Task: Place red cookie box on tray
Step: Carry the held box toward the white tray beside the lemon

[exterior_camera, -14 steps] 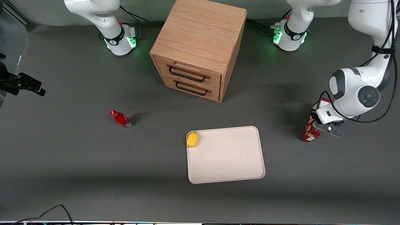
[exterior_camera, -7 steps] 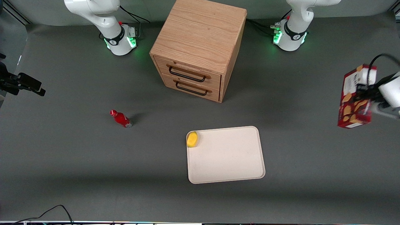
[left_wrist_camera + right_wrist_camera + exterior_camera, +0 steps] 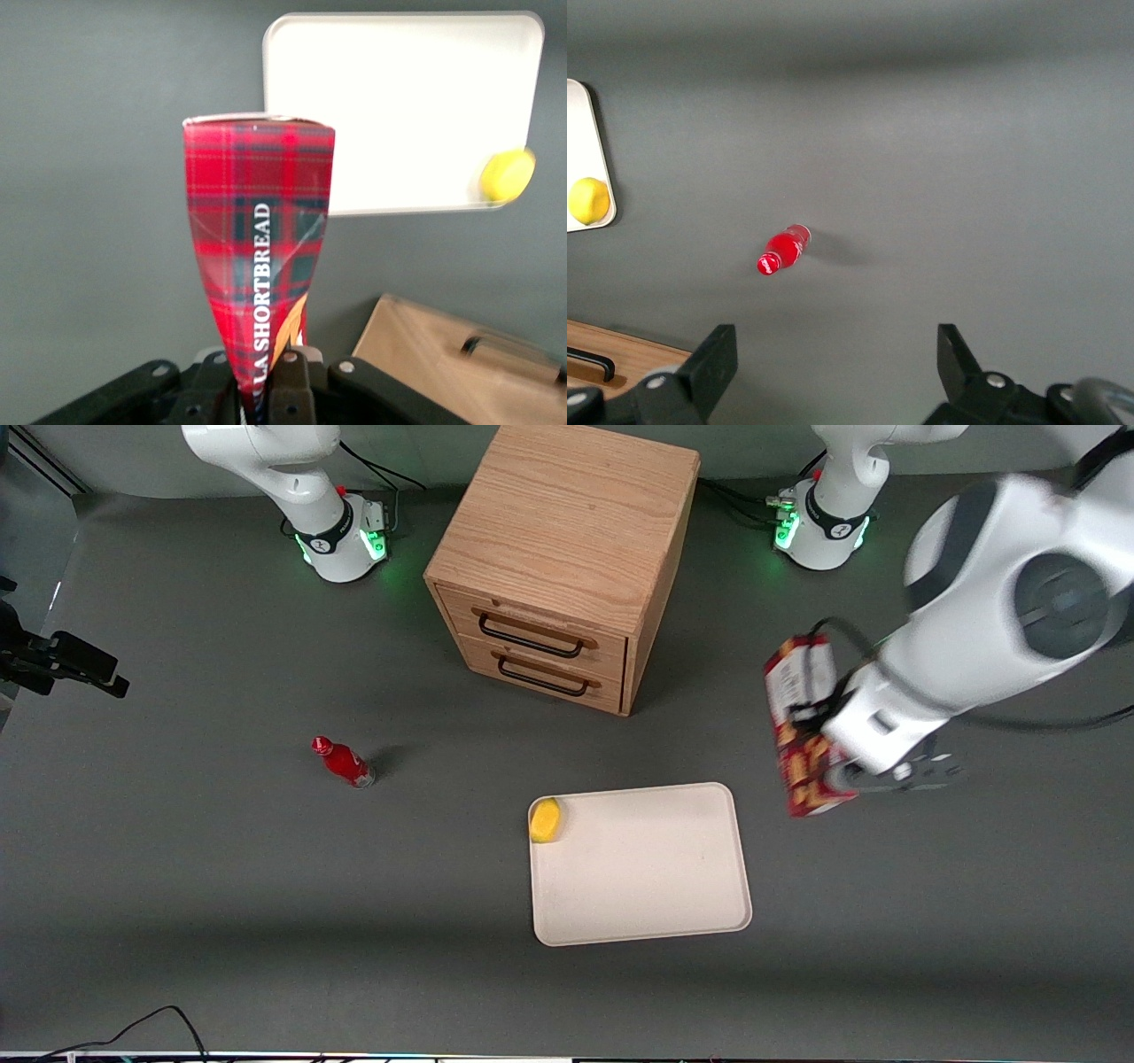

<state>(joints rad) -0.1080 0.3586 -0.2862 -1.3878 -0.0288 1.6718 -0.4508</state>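
Note:
The red cookie box (image 3: pixel 799 726) hangs in the air, held upright and slightly tilted, above the table beside the tray's working-arm end. My left gripper (image 3: pixel 833 766) is shut on its middle. In the left wrist view the box (image 3: pixel 259 266) shows its red plaid narrow side with white lettering, pinched between my gripper's (image 3: pixel 262 394) black fingers (image 3: pixel 292 390). The cream-white tray (image 3: pixel 647 877) lies flat on the grey table, nearer the front camera than the drawer cabinet; it also shows in the left wrist view (image 3: pixel 399 106).
A yellow lemon (image 3: pixel 545 820) sits in a corner of the tray. A wooden two-drawer cabinet (image 3: pixel 563 558) stands farther from the camera than the tray. A small red bottle (image 3: pixel 342 761) stands toward the parked arm's end.
My gripper lifted the box off the table, swung out toward the table's working-arm end, then carried it back in close to the tray. The box now sits lower and nearer the tray.

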